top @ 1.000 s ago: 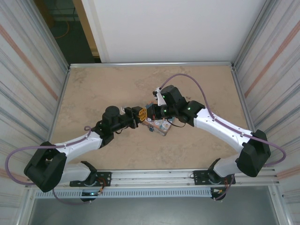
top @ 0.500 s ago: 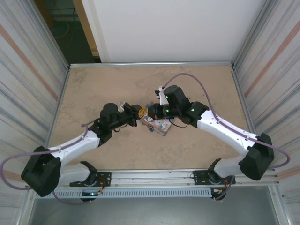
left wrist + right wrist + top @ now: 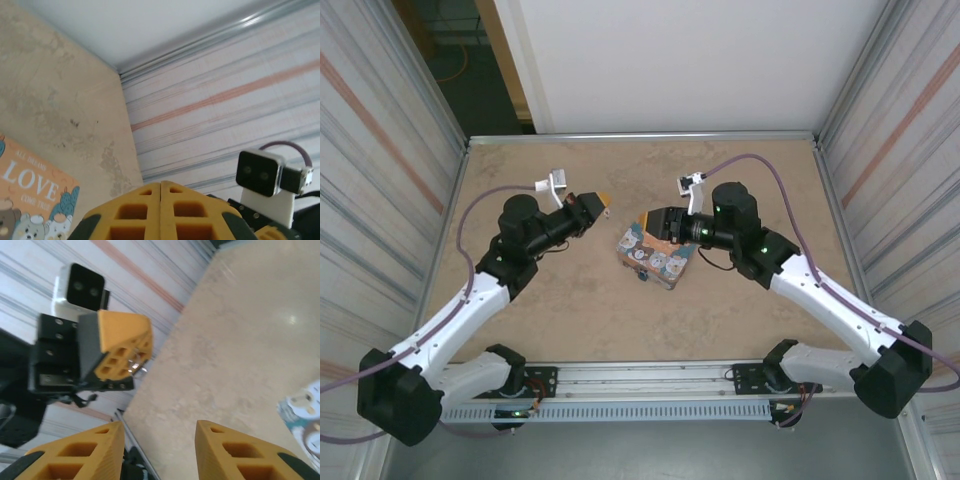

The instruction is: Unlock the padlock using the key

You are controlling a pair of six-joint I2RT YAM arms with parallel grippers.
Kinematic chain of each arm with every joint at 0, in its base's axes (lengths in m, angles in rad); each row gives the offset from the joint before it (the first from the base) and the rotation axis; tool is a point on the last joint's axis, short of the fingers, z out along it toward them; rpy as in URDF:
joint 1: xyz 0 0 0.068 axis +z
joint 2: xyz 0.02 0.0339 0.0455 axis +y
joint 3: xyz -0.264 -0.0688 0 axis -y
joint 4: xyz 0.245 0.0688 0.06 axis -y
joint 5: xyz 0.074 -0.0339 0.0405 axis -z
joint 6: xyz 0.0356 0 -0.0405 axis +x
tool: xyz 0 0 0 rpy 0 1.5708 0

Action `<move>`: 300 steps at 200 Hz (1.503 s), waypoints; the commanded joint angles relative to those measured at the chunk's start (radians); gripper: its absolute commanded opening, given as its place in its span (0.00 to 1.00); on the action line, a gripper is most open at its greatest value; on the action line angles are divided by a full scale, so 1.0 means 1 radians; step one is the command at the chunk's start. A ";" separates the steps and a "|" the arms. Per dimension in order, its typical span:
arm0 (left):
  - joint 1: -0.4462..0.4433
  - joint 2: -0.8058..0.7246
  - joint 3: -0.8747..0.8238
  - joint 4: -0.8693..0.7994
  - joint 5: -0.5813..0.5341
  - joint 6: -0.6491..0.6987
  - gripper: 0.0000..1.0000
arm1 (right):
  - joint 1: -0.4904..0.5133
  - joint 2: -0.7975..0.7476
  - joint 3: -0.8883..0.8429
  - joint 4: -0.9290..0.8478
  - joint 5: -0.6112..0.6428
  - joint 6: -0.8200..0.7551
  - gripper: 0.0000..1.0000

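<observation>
The orange "LOVE" cartoon box (image 3: 656, 257) lies mid-table, and its corner shows in the left wrist view (image 3: 30, 200). A tiny dark-blue thing at its near-left edge looks like the padlock (image 3: 642, 277). My left gripper (image 3: 597, 204) hangs up and left of the box, its yellow fingers pressed together (image 3: 160, 186). In the right wrist view a small silvery piece, apparently the key (image 3: 135, 365), sticks out of the left gripper's fingers. My right gripper (image 3: 654, 219) hovers just behind the box's far edge, open (image 3: 159, 432) with only table between the fingers.
Striped walls (image 3: 390, 170) close in the table's left and right sides, and a white panel (image 3: 680, 60) stands at the back. Bare marbled tabletop (image 3: 570, 300) lies all round the box. The arms' base rail (image 3: 650, 375) runs along the near edge.
Both grippers have pulled back from the box, where they were meeting. The left went up and left, and has shut. The right drew back to the right and opened.
</observation>
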 commanded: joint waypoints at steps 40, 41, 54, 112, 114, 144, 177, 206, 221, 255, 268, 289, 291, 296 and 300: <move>-0.013 0.015 0.024 0.154 0.131 0.171 0.00 | 0.046 0.047 0.006 0.221 -0.077 0.038 0.45; -0.013 0.015 0.024 0.154 0.131 0.171 0.00 | 0.047 0.047 0.006 0.222 -0.076 0.038 0.45; -0.016 0.014 0.021 0.157 0.127 0.164 0.00 | 0.051 0.058 0.008 0.226 -0.078 0.040 0.45; -0.018 0.014 0.002 0.184 0.112 0.132 0.00 | 0.061 0.105 0.009 0.257 -0.075 0.065 0.43; -0.017 0.014 0.001 0.189 0.111 0.129 0.00 | 0.062 0.107 0.009 0.259 -0.075 0.066 0.43; -0.017 0.023 -0.005 0.216 0.113 0.113 0.00 | 0.061 0.129 0.017 0.273 -0.075 0.076 0.41; -0.017 0.023 -0.003 0.208 0.114 0.117 0.00 | 0.062 0.152 0.030 0.285 -0.081 0.084 0.37; -0.018 0.025 -0.006 0.208 0.116 0.116 0.00 | 0.064 0.170 0.043 0.296 -0.088 0.089 0.37; -0.018 0.026 -0.009 0.209 0.117 0.114 0.00 | 0.063 0.175 0.050 0.299 -0.089 0.089 0.37; -0.017 0.028 -0.013 0.209 0.118 0.113 0.00 | 0.064 0.196 0.064 0.313 -0.097 0.095 0.34; -0.018 0.029 -0.014 0.209 0.118 0.113 0.00 | 0.063 0.205 0.072 0.319 -0.102 0.098 0.33; -0.017 0.030 -0.019 0.210 0.118 0.111 0.00 | 0.063 0.216 0.074 0.336 -0.105 0.108 0.30; -0.017 0.030 -0.018 0.210 0.119 0.110 0.00 | 0.063 0.217 0.074 0.337 -0.105 0.109 0.30; -0.017 0.030 -0.020 0.210 0.118 0.110 0.00 | 0.063 0.220 0.074 0.341 -0.105 0.111 0.30; -0.017 0.030 -0.020 0.210 0.119 0.110 0.00 | 0.063 0.221 0.074 0.344 -0.105 0.114 0.29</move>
